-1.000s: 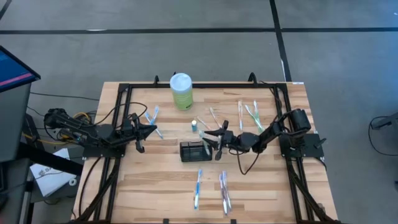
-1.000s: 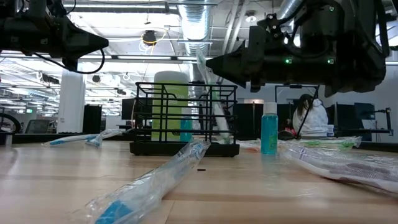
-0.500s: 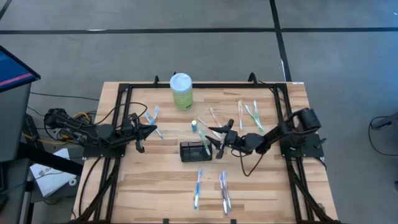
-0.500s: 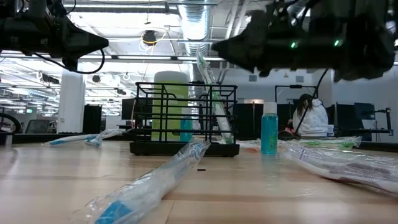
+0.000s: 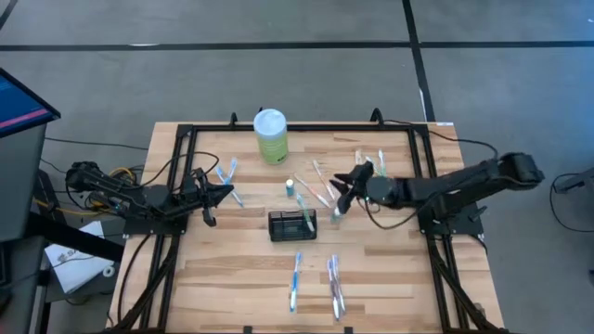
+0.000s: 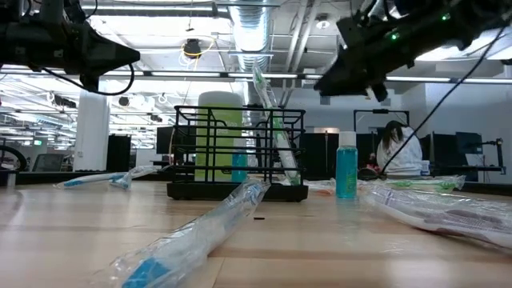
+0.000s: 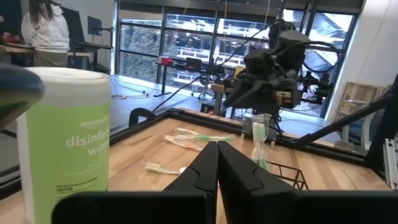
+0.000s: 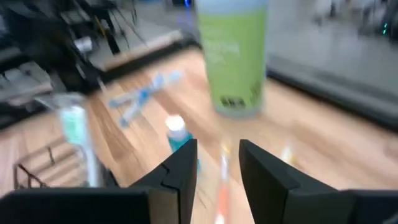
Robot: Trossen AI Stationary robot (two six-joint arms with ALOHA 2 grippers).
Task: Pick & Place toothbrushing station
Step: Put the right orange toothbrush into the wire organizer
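Note:
The toothbrushing station, a black wire-mesh caddy, stands on its base at the table's middle, also in the low view. A wrapped toothbrush stands in its right end, leaning against the top wire. My right gripper is open and empty, above the table to the caddy's far right; its wrist view looks past the toothbrush head. My left gripper is shut and empty at the left, apart from everything.
A pale green wipes canister stands at the far middle. A small teal bottle stands just beyond the caddy. Wrapped toothbrushes lie near the front, at the left and at the far right.
My right gripper has drawn back from the caddy's right end toward the table's right and far edges and has risen. The toothbrush stays standing in the caddy.

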